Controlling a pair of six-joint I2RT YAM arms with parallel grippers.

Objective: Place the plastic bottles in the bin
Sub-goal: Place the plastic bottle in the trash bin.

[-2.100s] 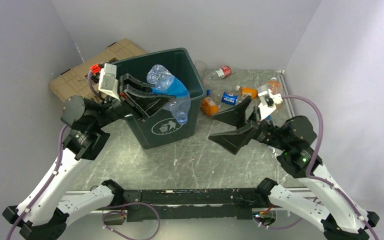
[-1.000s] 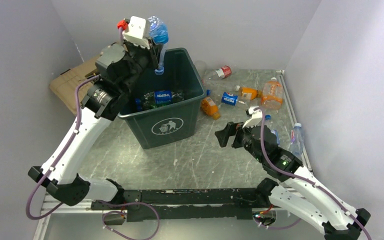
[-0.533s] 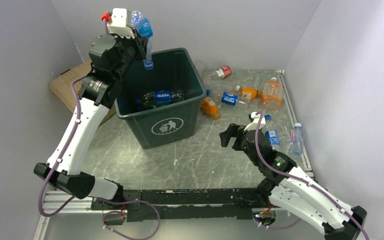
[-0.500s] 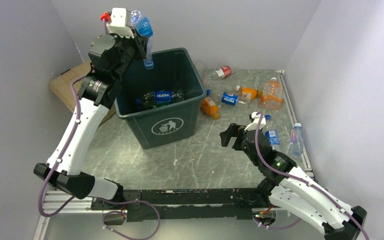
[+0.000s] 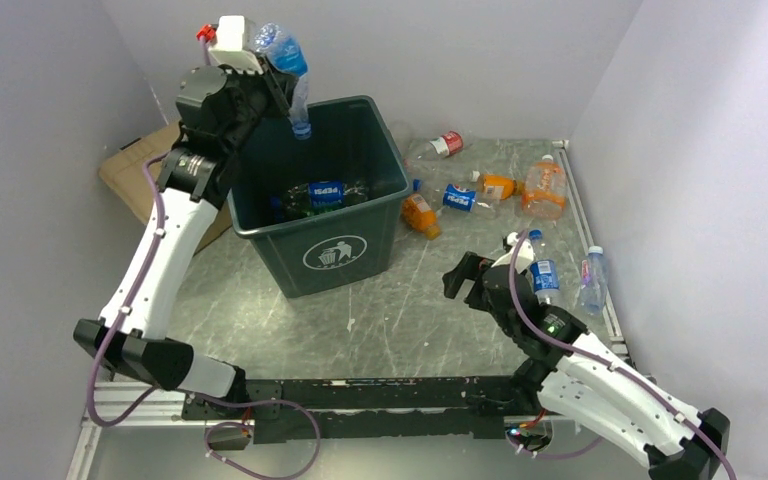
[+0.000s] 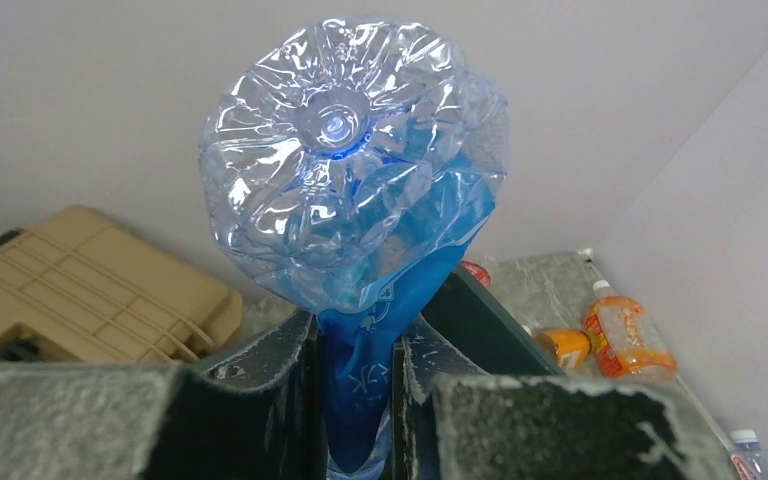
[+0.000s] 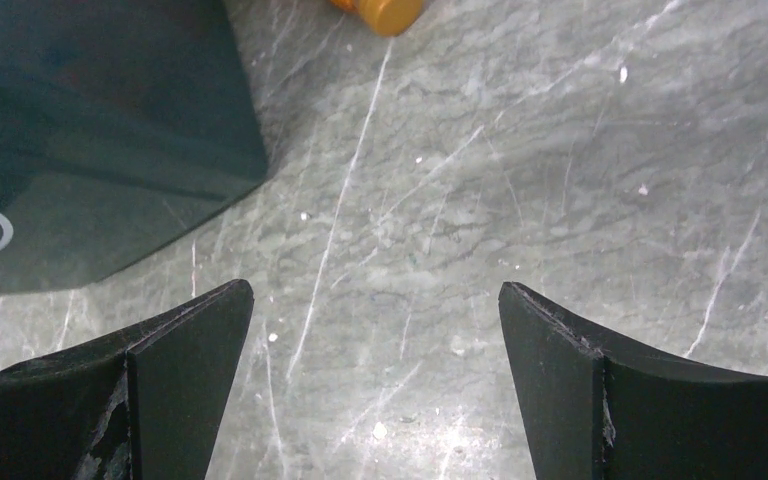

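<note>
Nearest the arm bases, the right claw hangs low over the bare grey desk with its fingers spread wide and nothing between them; its wrist view shows only scratched desk between the two pads, with the bin's dark wall at the left. Just right of that arm lie two clear bottles, one beside the wrist and one close to the side wall. Farther back stands the dark green bin, logo facing the bases, with several bottles already inside. To its right, more bottles are scattered on the desk: an orange bottle, a blue-labelled bottle, a larger orange bottle and a red-labelled bottle. The left claw is raised above the bin's far left corner, clamped on a crushed clear bottle by its blue label, neck pointing down. A tan case lies behind the bin at the left.
</note>
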